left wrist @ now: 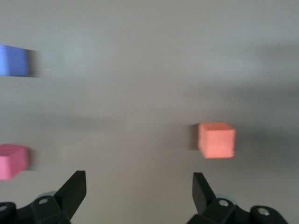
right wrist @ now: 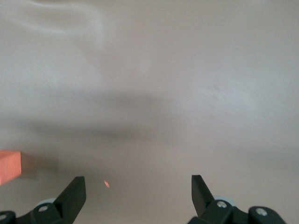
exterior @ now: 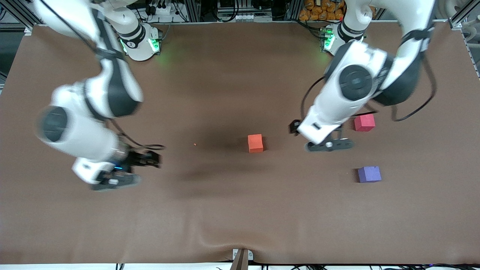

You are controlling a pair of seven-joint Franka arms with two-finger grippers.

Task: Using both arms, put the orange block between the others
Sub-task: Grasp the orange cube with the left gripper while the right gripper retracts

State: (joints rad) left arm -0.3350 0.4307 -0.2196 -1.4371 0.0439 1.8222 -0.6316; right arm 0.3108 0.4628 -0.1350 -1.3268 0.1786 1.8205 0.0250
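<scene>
The orange block [exterior: 255, 143] sits on the brown table near its middle. The red-pink cube [exterior: 364, 122] and the purple cube [exterior: 369, 174] lie toward the left arm's end, the purple one nearer the front camera, with a gap between them. My left gripper [exterior: 326, 144] hangs open over bare table between the orange block and those two cubes. In the left wrist view its open gripper [left wrist: 139, 186] holds nothing, with the orange block [left wrist: 216, 140], purple cube [left wrist: 14, 59] and red-pink cube [left wrist: 12, 161] ahead. My right gripper [exterior: 120, 176] hovers open and holding nothing [right wrist: 138, 191] toward the right arm's end; the orange block [right wrist: 9, 167] shows at the frame's edge.
A tiny orange crumb [exterior: 195, 144] lies on the brown cloth [exterior: 225, 210] between the right gripper and the orange block. The cloth is wrinkled near the front edge. Both green-lit bases [exterior: 140, 45] stand along the edge farthest from the front camera.
</scene>
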